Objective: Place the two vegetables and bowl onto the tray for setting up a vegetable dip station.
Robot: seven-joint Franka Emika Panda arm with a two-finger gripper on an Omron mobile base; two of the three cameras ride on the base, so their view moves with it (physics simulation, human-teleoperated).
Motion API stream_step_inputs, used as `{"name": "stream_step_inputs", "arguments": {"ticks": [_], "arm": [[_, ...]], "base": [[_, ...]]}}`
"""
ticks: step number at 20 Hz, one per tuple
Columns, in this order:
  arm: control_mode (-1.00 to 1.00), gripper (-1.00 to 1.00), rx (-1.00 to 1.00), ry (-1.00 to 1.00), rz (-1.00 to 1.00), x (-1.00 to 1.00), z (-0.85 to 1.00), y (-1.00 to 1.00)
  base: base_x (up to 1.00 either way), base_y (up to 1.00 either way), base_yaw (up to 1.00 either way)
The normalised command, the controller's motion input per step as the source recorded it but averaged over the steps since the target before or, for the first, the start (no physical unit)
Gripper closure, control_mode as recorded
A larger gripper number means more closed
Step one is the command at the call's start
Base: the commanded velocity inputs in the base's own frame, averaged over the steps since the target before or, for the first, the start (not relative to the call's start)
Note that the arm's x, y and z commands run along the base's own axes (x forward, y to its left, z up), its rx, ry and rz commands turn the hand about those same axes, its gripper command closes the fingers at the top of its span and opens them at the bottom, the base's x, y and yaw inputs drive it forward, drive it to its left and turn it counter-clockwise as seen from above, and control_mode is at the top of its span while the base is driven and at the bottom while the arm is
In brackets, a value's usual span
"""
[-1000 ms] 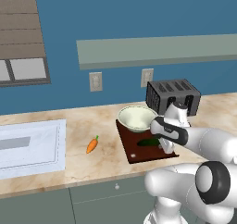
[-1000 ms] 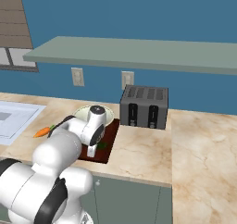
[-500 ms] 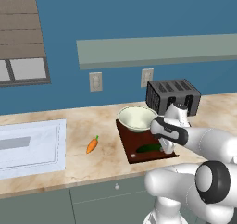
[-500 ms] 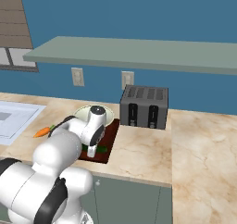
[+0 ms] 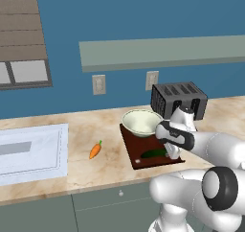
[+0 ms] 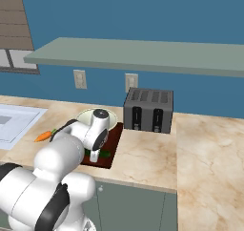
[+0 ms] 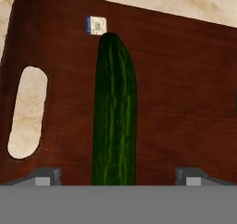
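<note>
Reference landmark: tray (image 5: pixel 131 147), on the marble counter (image 5: pixel 86 171). Left of the tray, apart from it, lies the carrot (image 5: pixel 95 150). The bowl (image 5: pixel 141 122) occupies the tray's rear part. The cucumber (image 7: pixel 114 112) lies flat on the tray's front part, beside the handle slot (image 7: pixel 27 111). The gripper (image 7: pixel 118 176) is just above the cucumber, fingers spread wide on either side without touching it. Right of the tray stands the toaster (image 5: pixel 179 99).

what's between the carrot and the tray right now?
Nothing. In the left base view, the stretch of counter between the carrot and the tray is bare marble. The bowl and cucumber already sit on the tray.
</note>
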Motion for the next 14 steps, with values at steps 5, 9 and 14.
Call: {"name": "stream_step_inputs", "arguments": {"ticks": [5,9,14], "arm": [[-1.0,-1.0,0.01,0.0,-0.02,0.0,0.0,0.0],[-1.0,-1.0,0.0,0.0,-0.03,0.0,0.0,0.0],[-1.0,-1.0,0.0,0.0,-0.07,-0.01,0.0,0.0]], "base": [[0.0,0.0,0.0],[0.0,0.0,0.0],[0.0,0.0,0.0]]}}
